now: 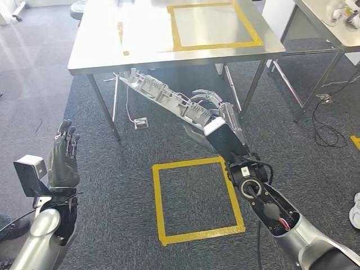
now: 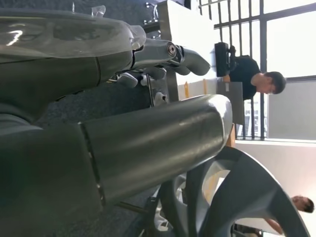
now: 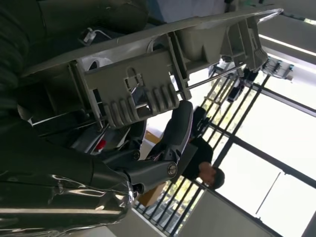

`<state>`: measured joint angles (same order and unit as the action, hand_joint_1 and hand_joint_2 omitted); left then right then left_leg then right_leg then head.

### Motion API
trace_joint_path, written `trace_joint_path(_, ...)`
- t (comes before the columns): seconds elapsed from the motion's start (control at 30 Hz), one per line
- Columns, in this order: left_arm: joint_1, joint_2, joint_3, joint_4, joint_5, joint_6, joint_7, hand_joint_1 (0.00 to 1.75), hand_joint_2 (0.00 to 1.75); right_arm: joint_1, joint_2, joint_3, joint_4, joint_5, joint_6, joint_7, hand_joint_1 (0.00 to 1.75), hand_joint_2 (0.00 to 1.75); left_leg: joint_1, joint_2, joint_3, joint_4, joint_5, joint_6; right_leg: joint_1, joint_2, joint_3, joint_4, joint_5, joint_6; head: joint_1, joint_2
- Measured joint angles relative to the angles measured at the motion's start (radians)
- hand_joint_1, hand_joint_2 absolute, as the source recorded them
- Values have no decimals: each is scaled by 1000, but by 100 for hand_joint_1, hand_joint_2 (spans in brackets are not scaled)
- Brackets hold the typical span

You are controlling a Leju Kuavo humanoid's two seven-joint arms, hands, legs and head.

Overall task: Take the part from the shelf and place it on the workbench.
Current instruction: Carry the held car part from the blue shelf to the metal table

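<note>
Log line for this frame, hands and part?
right hand: holds part | left hand: holds nothing | part: below workbench edge, not placed

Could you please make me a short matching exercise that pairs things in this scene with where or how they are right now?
Column one:
1. part
2. left hand
3. workbench
4. yellow tape square on the floor

Column two:
A. marked with a yellow tape rectangle on top
B. held by the right hand
C. on the carpet between the arms
D. raised, holding nothing

Pairs: 1-B, 2-D, 3-A, 4-C

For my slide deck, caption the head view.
Right hand carries the long grey part toward the workbench; left hand open.
</note>
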<state>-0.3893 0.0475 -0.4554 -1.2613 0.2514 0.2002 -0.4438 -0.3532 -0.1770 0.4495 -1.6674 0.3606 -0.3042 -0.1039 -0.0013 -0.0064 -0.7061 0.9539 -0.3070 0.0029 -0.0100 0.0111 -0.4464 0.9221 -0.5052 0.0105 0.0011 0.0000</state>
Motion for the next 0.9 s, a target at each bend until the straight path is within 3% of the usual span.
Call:
trace_joint_path(0.03, -1, 0, 0, 0, 0, -1, 0, 0, 0, -1, 0, 0, 0, 1, 0, 0, 175, 175, -2, 0, 9, -21, 13, 4, 1, 1, 10, -1, -7, 6, -2, 0)
trace_joint_path(0.13, -7, -2, -1, 0, 0, -2, -4, 0, 0, -5, 0, -2, -1, 4, 0, 1, 175, 175, 0, -1, 40, -29, -7, 20, 1, 1, 16, 24, -7, 21, 2, 0)
trace_joint_path(0.17, -10, -3, -1, 0, -1, -3, -5, 0, 0, -6, 0, -3, -1, 5, 0, 1, 175, 175, 0, -1, 54, -32, -16, 26, 1, -1, -6, 66, -7, 23, 6, 0)
trace_joint_path(0.23, -11, -4, -1, 1, -2, -8, -7, 0, 0, -6, 0, -3, -1, 7, -1, 2, 175, 175, -1, -2, 83, -34, -37, 34, 1, -3, -86, 200, -30, 23, 17, 0)
trace_joint_path(0.3, -9, -6, -1, 3, -4, -14, -8, 0, 0, -1, -1, -3, 0, 9, -2, 5, 175, 175, -2, -4, 114, -34, -64, 37, 1, -3, -174, 304, -95, 27, 25, 0)
trace_joint_path(0.33, -8, -6, -1, 4, -5, -16, -9, 0, 0, 3, -1, -3, 1, 10, -3, 7, 175, 175, -3, -6, 134, -34, -80, 37, 1, -3, -202, 315, -125, 31, 28, 0)
trace_joint_path(0.37, -7, -7, -1, 5, -6, -18, -10, 0, 0, 6, -1, -4, 3, 11, -3, 8, 175, 175, -4, -8, 157, -34, -96, 37, 1, -3, -216, 294, -135, 32, 33, 0)
trace_joint_path(0.4, -7, -7, -1, 6, -8, -19, -12, 0, 0, 9, -2, -5, 5, 11, -4, 8, 175, 175, -4, -11, 181, -34, -114, 36, 0, -4, -221, 247, -111, 30, 39, 0)
trace_joint_path(0.43, -6, -7, -1, 6, -9, -19, -13, 0, 0, 10, -2, -6, 7, 11, -5, 7, 175, 175, -6, -12, 202, -35, -133, 35, 1, -4, -221, 182, -44, 24, 46, 0)
trace_joint_path(0.5, -5, -9, -1, 9, -12, -20, -15, 0, 0, 9, -3, -7, 11, 11, -11, 2, 175, 175, -10, -15, 235, -29, -168, 29, 6, -4, -221, 57, 128, 11, 51, 0)
trace_joint_path(0.53, -3, -10, -1, 10, -13, -20, -16, 0, 0, 8, -3, -8, 13, 11, -14, -1, 175, 175, -11, -16, 246, -27, -183, 24, 11, -3, -219, 26, 183, 6, 49, 0)
trace_joint_path(0.57, -3, -11, -1, 11, -13, -20, -17, 0, 0, 6, -3, -10, 14, 11, -16, -3, 175, 175, -11, -18, 254, -19, -192, 19, 15, -3, -215, 13, 200, 2, 46, 0)
trace_joint_path(0.6, -5, -11, -1, 11, -14, -20, -17, 0, 0, 4, -3, -11, 14, 11, -16, -4, 175, 175, -11, -19, 255, -10, -195, 13, 15, -3, -203, 18, 190, -4, 44, 0)
trace_joint_path(0.67, -9, -12, -1, 11, -16, -20, -19, 0, 0, -1, -4, -15, 14, 11, -18, -6, 175, 175, -9, -15, 220, 65, -182, 4, 13, -4, -183, 13, 174, -15, 44, 0)
trace_joint_path(0.73, -11, -12, -1, 12, -16, -20, -21, 0, 0, -4, -5, -20, 16, 12, -20, -9, 175, 175, -4, -10, 126, 196, -186, -7, 9, -4, -161, 9, 154, -22, 41, 0)
trace_joint_path(0.8, -9, -11, -1, 14, -17, -21, -21, 0, 0, -5, -5, -25, 18, 13, -25, -10, 175, 175, 2, -7, 25, 296, -246, -16, 8, -3, -135, 9, 129, -23, 34, 0)
trace_joint_path(0.87, -8, -11, -1, 18, -17, -21, -23, 0, 0, -5, -6, -33, 23, 12, -29, -11, 175, 175, 8, -3, -30, 291, -293, -22, 4, -1, -98, 9, 98, -20, 28, 0)
trace_joint_path(0.9, -9, -11, -1, 20, -18, -22, -24, 0, 0, -5, -7, -37, 27, 12, -31, -11, 175, 175, 9, -1, -35, 247, -279, -23, 2, 0, -78, 9, 82, -18, 25, 0)
